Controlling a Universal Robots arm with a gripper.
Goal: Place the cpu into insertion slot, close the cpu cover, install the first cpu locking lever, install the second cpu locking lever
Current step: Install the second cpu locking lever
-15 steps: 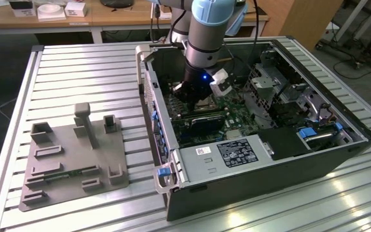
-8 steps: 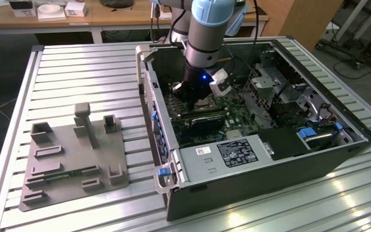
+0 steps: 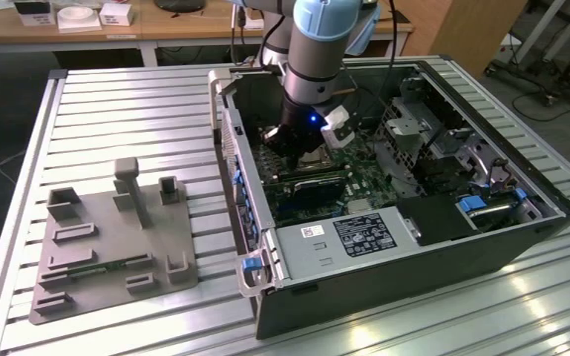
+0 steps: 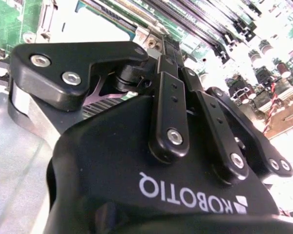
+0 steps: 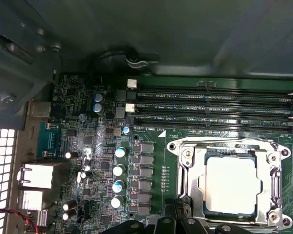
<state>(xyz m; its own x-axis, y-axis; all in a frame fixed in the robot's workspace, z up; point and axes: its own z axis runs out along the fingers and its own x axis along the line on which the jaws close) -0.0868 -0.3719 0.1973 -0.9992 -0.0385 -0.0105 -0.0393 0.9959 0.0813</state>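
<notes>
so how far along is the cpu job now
Done: the cpu lies flat in the insertion slot, and the cpu cover looks folded down around it. In hand: the gripper hangs right at the socket's edge inside the open computer case. Left: I cannot tell from these views whether either locking lever is latched.

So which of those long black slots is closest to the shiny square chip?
The bottom long slot of the stack in the first wrist view. It runs right along the cpu socket's metal frame; the others lie farther off, toward the case wall.
</notes>
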